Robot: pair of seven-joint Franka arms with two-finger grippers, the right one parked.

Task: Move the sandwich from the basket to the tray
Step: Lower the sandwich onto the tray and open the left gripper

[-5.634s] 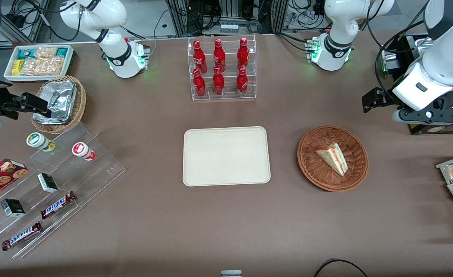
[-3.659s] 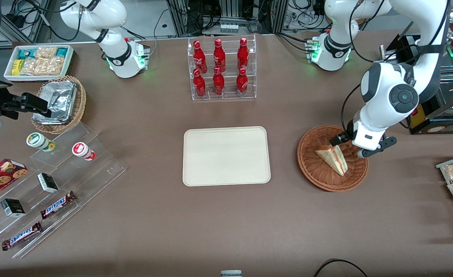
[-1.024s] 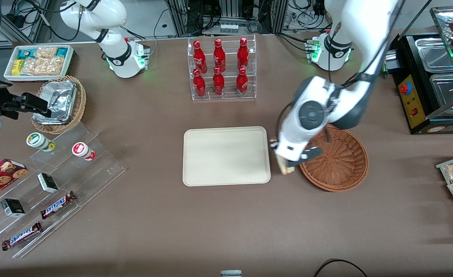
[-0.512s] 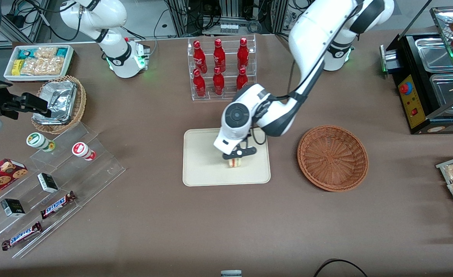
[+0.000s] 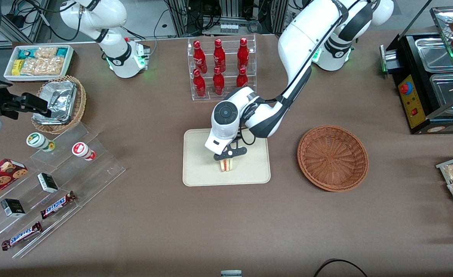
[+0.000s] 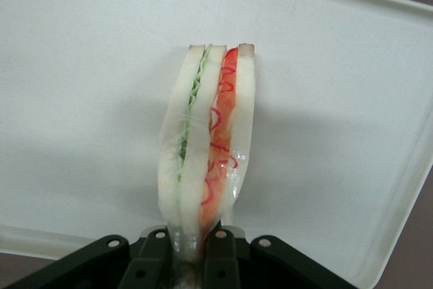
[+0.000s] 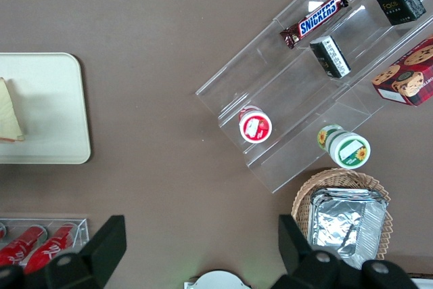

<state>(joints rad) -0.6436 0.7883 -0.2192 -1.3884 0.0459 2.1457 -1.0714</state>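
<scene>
My left gripper point(image 5: 228, 158) is over the cream-beige tray point(image 5: 199, 169) and is shut on the sandwich point(image 5: 226, 165), a pale bread wedge with red and green filling. The wrist view shows the sandwich point(image 6: 208, 143) pinched between the black fingers point(image 6: 222, 252), hanging edge-on just above the tray point(image 6: 81, 65). The sandwich also shows at the edge of the right wrist view point(image 7: 8, 120) on the tray point(image 7: 54, 106). The reddish-brown wicker basket point(image 5: 332, 157) stands beside the tray, toward the working arm's end, with nothing in it.
A clear rack of red bottles point(image 5: 220, 69) stands farther from the front camera than the tray. Clear steps with snack bars and cups point(image 5: 53, 181), a tan wicker basket with foil point(image 5: 59, 102) and a white snack bin point(image 5: 38, 61) lie toward the parked arm's end.
The gripper took the sandwich out of the basket and carried it over the tray. In the last half second it moved a little farther over the tray and lower.
</scene>
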